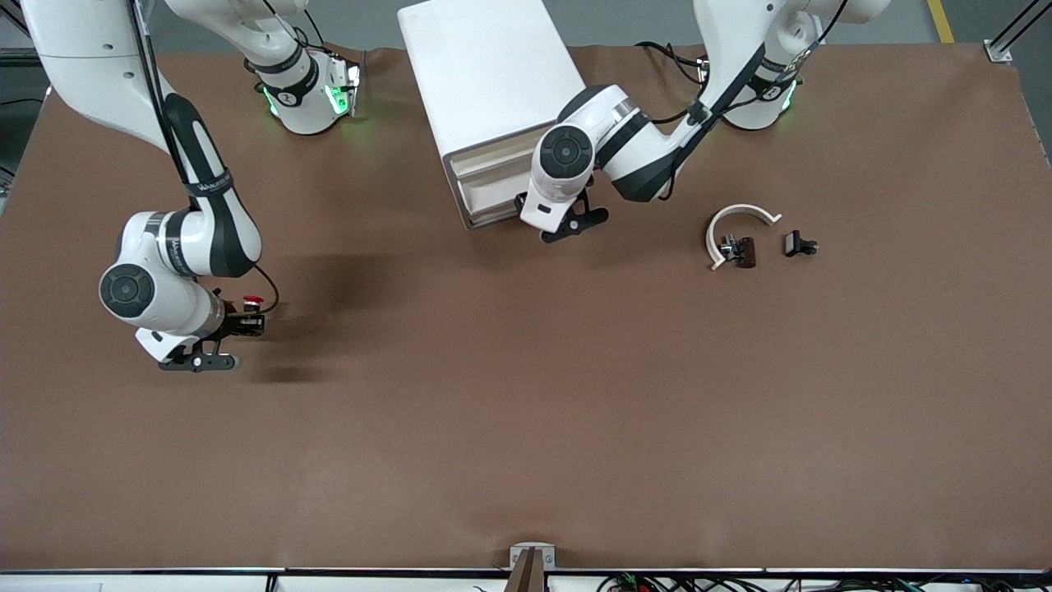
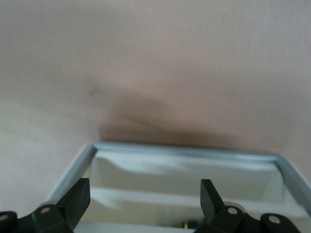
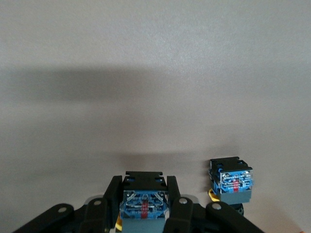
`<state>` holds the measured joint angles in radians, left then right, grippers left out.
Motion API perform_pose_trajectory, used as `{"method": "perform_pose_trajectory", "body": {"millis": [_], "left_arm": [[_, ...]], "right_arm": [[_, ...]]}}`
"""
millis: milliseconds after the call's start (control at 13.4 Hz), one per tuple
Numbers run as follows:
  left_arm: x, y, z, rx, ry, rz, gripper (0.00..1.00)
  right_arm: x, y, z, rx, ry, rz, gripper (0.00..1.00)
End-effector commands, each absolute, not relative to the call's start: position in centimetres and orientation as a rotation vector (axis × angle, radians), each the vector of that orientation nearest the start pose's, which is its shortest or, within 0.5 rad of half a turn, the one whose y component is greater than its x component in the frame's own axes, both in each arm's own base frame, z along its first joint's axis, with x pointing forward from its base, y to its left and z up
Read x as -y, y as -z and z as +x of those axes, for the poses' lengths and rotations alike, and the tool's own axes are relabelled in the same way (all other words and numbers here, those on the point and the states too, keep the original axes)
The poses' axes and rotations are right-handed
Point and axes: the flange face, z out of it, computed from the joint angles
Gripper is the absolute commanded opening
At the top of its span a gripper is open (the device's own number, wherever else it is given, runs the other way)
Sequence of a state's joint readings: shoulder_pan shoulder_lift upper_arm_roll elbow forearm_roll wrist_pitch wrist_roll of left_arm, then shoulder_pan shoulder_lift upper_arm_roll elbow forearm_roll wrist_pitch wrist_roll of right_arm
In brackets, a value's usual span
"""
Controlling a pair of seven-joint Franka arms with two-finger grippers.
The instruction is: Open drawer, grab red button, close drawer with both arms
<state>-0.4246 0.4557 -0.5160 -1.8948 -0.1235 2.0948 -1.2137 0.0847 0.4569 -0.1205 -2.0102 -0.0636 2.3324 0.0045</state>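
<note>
Button (image 3: 144,204) sits clamped between right claw's (image 3: 144,213) fingers.

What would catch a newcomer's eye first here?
Probably the white drawer cabinet between the arm bases, with the left end effector open at the front of its drawer. Next, the right end effector, shut on the red-capped button, over the right arm's end of the table. A white curved piece and small black parts lie toward the left arm's end.
</note>
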Motion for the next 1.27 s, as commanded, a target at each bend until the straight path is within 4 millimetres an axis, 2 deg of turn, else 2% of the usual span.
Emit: {"method": "perform_pose_trajectory", "body": {"millis": [0,75,224,374,524,673,748,898,972,1047,1122,1197], "left_arm": [[50.3,-27.6,34.0,0.535,-0.652,-2.99,1.0],[50.7,-27.4,33.1,0.524,-0.664,-2.983,1.0],[50.8,-26.9,32.9,0.575,-0.676,-2.954,1.0],[50.7,-27.4,32.9,0.594,-0.674,-2.935,1.0],[50.3,-29.3,34.9,0.612,-0.687,-2.908,1.0],[48.6,-30.9,38.6,0.68,-0.677,-2.904,1.0],[47.2,-31.7,41.1,0.737,-0.674,-2.912,1.0],[44.2,-32.7,45.3,0.834,-0.624,-2.926,1.0],[42.7,-33.1,47.0,0.866,-0.585,-2.925,1.0],[40.9,-33.0,48.5,0.895,-0.552,-2.914,1.0],[38.6,-33.3,50.3,0.914,-0.486,-2.901,1.0],[37.1,-34.5,51.5,0.909,-0.396,-2.899,1.0]], "right_arm": [[2.5,-20.7,58.8,0.052,-0.218,-3.236,0.29],[2.7,-20.3,58.8,0.05,-0.221,-3.237,0.29],[3.4,-19.6,58.7,0.044,-0.225,-3.242,0.29],[3.5,-18.8,58.6,0.065,-0.234,-3.252,0.29],[3.6,-18.4,58.6,0.069,-0.222,-3.253,0.29],[3.6,-18.1,58.6,0.07,-0.23,-3.253,0.3],[3.7,-18.1,58.6,0.067,-0.23,-3.253,0.35],[3.8,-18.2,58.6,0.063,-0.227,-3.252,0.68],[3.7,-18.2,58.6,0.065,-0.227,-3.252,0.92],[3.7,-18.3,58.6,0.065,-0.23,-3.252,1.0],[3.6,-18.5,58.7,0.064,-0.232,-3.252,1.0],[3.4,-19.0,58.7,0.065,-0.227,-3.252,1.0]]}}
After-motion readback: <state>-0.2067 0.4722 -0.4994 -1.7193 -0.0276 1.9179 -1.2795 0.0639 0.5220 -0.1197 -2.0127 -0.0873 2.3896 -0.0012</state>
